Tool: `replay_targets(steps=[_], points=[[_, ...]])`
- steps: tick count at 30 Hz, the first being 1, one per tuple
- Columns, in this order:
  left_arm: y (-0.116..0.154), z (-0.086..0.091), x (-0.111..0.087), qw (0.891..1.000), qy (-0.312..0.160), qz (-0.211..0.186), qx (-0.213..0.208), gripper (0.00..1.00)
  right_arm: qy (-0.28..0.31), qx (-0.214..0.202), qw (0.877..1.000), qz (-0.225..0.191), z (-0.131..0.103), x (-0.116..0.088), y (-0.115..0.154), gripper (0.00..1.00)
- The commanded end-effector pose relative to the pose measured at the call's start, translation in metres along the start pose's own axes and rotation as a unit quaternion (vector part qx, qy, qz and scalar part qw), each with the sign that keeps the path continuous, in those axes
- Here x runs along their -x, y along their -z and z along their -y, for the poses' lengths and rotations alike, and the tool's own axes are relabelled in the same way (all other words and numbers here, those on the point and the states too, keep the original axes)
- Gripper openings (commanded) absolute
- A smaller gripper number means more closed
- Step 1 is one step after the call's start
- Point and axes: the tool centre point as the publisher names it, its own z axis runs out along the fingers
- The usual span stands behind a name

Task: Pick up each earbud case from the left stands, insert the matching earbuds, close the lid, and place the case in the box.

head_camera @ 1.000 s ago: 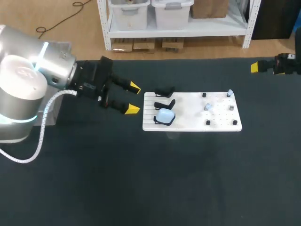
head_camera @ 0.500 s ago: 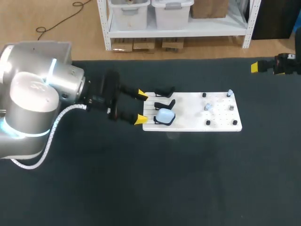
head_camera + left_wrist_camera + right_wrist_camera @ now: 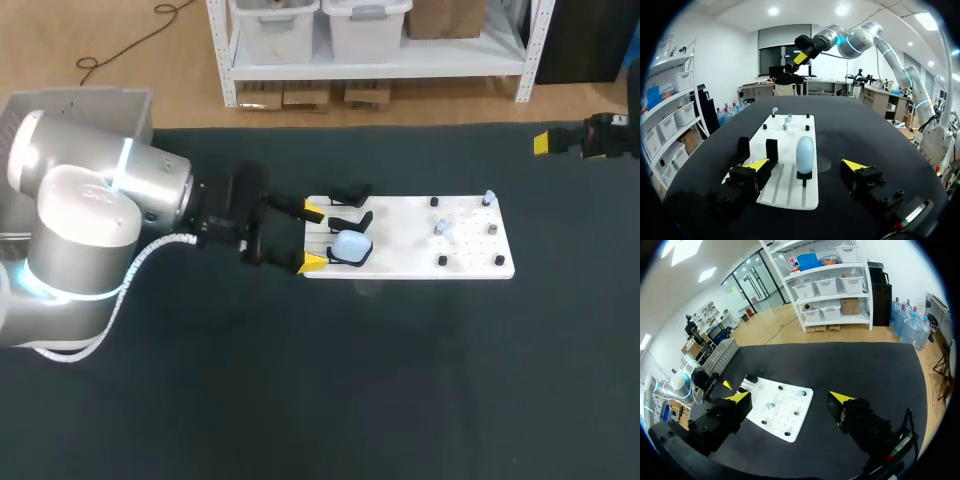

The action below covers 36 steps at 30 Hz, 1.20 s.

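a dark table (image 3: 400, 380) filled most of the head view. the left arm (image 3: 90, 230), thick and silver, came in from the left side and lay low over the table, pointing towards the middle.

a flat white board (image 3: 470, 262) lay on the table past the middle, with ridges along its left end. three black stands (image 3: 350, 192) stood in a row on that end. the two farther ones were bare, and the nearest one held the case (image 3: 352, 245), a pale blue rounded shell standing upright.

the left gripper (image 3: 314, 238) hung at the board's left end with its fingers spread wide and nothing between their pads. one yellow tip was over the ridged edge and the other was by the board's near corner. in the left wrist view the case (image 3: 804, 154) stood just ahead of the gripper (image 3: 805, 165), in line with the gap between the fingers, and neither finger touched it.

the right gripper (image 3: 789, 397) was far off at the table's right rear edge, also spread wide and holding nothing (its wrist view took in the whole board (image 3: 785, 415) from a distance).

two small pale earbuds (image 3: 441, 228) stood on the board's right half, among a few black pegs (image 3: 442, 261).
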Motion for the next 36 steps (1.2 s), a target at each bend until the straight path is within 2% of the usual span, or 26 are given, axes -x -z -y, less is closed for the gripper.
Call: replay_targets(steps=[1, 7, 10, 16, 27, 36], points=[[-0.007, -0.004, -0.002, 1.0, 0.002, -0.003, -0.007, 0.9, 0.0, -0.001, 1.0, 0.0, 0.0, 0.0, 0.0, 1.0], [-0.016, -0.003, -0.006, 1.0, 0.011, -0.008, -0.008, 0.9, 0.0, -0.001, 1.0, 0.0, 0.0, 0.0, 0.0, 1.0], [-0.019, -0.003, -0.006, 1.0, 0.012, -0.008, -0.009, 0.85, 0.0, -0.001, 1.0, 0.0, 0.0, 0.0, 0.0, 1.0], [-0.025, -0.004, -0.008, 1.0, 0.015, -0.009, -0.007, 0.84, 0.0, -0.001, 1.0, 0.0, 0.0, 0.0, 0.0, 1.0], [-0.029, -0.008, -0.007, 1.0, 0.022, -0.007, -0.002, 0.65, 0.0, -0.001, 1.0, 0.0, 0.0, 0.0, 0.0, 1.0], [-0.033, -0.009, -0.007, 1.0, 0.022, -0.006, -0.006, 0.63, 0.0, -0.001, 1.0, 0.0, 0.0, 0.0, 0.0, 1.0]])
